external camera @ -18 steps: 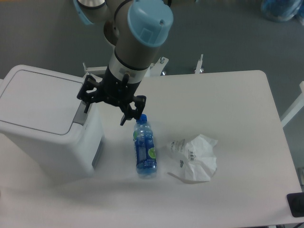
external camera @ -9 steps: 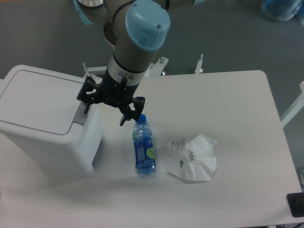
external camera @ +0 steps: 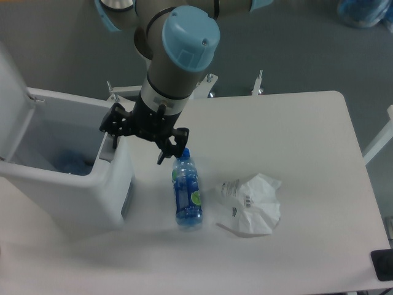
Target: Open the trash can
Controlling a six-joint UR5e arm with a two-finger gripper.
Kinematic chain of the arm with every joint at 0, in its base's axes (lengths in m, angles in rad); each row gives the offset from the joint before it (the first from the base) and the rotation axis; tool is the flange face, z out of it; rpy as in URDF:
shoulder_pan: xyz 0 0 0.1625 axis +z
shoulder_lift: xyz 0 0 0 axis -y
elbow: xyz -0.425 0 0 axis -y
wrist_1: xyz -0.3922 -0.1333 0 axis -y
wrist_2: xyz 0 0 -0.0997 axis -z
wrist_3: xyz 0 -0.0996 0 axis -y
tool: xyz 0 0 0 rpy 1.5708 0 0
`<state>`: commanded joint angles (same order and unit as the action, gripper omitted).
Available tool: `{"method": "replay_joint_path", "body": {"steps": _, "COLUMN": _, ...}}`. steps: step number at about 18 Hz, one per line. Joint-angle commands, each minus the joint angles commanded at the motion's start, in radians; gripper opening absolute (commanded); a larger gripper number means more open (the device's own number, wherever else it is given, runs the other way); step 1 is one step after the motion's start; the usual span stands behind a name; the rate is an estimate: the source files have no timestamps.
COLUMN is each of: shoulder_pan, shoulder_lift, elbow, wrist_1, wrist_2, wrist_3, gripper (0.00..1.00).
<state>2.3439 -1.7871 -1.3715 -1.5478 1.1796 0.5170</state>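
Note:
The white boxy trash can [external camera: 73, 184] stands at the table's left. Its lid [external camera: 12, 101] stands swung up at the far left, and the inside shows with something blue at the bottom. My gripper [external camera: 138, 142] hangs at the can's right front rim, its left finger touching the grey latch tab [external camera: 109, 147]. The jaws are spread and hold nothing.
A blue plastic bottle [external camera: 187, 192] lies on the table just right of the gripper. A crumpled white paper [external camera: 252, 204] lies to its right. The white table [external camera: 295, 135] reaches to the right edge. A dark object [external camera: 382, 264] sits at the lower right corner.
The trash can lid was flat and shut in both earlier frames; now it has sprung up and open. The gripper has dipped very slightly at the latch.

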Motion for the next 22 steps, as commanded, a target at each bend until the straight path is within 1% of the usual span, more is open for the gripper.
{"method": "replay_joint_path", "body": {"steps": 4, "shoulder_pan": 0.012, "shoulder_lift": 0.006, "elbow": 0.041, "wrist_1": -0.002, "wrist_2": 0.000, "wrist_3": 0.002, "gripper": 1.00}}
{"method": "replay_joint_path", "body": {"steps": 8, "shoulder_pan": 0.046, "shoulder_lift": 0.012, "elbow": 0.055, "wrist_1": 0.008, "wrist_2": 0.003, "wrist_3": 0.005, "gripper": 1.00}}
{"method": "replay_joint_path", "body": {"steps": 9, "shoulder_pan": 0.055, "shoulder_lift": 0.012, "elbow": 0.055, "wrist_1": 0.017, "wrist_2": 0.008, "wrist_3": 0.014, "gripper": 1.00}}
{"method": "replay_joint_path", "body": {"steps": 11, "shoulder_pan": 0.080, "shoulder_lift": 0.014, "elbow": 0.048, "wrist_1": 0.053, "wrist_2": 0.047, "wrist_3": 0.040, "gripper": 1.00}}
{"method": "replay_joint_path", "body": {"steps": 13, "shoulder_pan": 0.130, "shoulder_lift": 0.012, "elbow": 0.034, "wrist_1": 0.095, "wrist_2": 0.106, "wrist_3": 0.075, "gripper": 1.00}}
{"method": "replay_joint_path", "body": {"steps": 14, "shoulder_pan": 0.161, "shoulder_lift": 0.006, "elbow": 0.023, "wrist_1": 0.118, "wrist_2": 0.126, "wrist_3": 0.101, "gripper": 1.00}}
{"method": "replay_joint_path", "body": {"steps": 16, "shoulder_pan": 0.199, "shoulder_lift": 0.002, "elbow": 0.003, "wrist_1": 0.164, "wrist_2": 0.140, "wrist_3": 0.159, "gripper": 1.00}}
{"method": "replay_joint_path", "body": {"steps": 18, "shoulder_pan": 0.239, "shoulder_lift": 0.000, "elbow": -0.014, "wrist_1": 0.193, "wrist_2": 0.140, "wrist_3": 0.259, "gripper": 1.00}}
{"method": "replay_joint_path", "body": {"steps": 20, "shoulder_pan": 0.285, "shoulder_lift": -0.034, "elbow": -0.037, "wrist_1": 0.201, "wrist_2": 0.175, "wrist_3": 0.401, "gripper": 1.00}}
{"method": "replay_joint_path", "body": {"steps": 22, "shoulder_pan": 0.305, "shoulder_lift": -0.038, "elbow": -0.064, "wrist_1": 0.195, "wrist_2": 0.286, "wrist_3": 0.492, "gripper": 1.00}}
